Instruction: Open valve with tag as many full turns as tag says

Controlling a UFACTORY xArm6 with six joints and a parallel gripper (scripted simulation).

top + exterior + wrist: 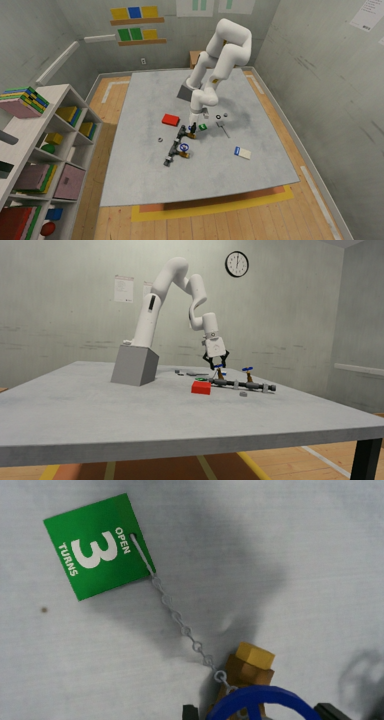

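A grey pipe (173,145) (240,384) lies on the table with two brass valves, each with a blue handwheel. My gripper (192,127) (218,365) (256,711) is shut on the blue handwheel (218,365) (260,700) of the far valve (192,135) (248,667). A thin chain (182,627) runs from this valve to a green tag (202,127) (200,379) (97,546) that reads "OPEN 3 TURNS". The other valve's handwheel (184,146) (247,368) stands free nearer the pipe's end.
A red block (170,119) (201,387) lies beside the pipe. A small grey nut (161,140) (242,393), a black ring (218,116), a grey stub (225,114), a flat grey tool (223,128) and a white-blue card (242,152) lie around. The arm's grey base (134,364) stands behind.
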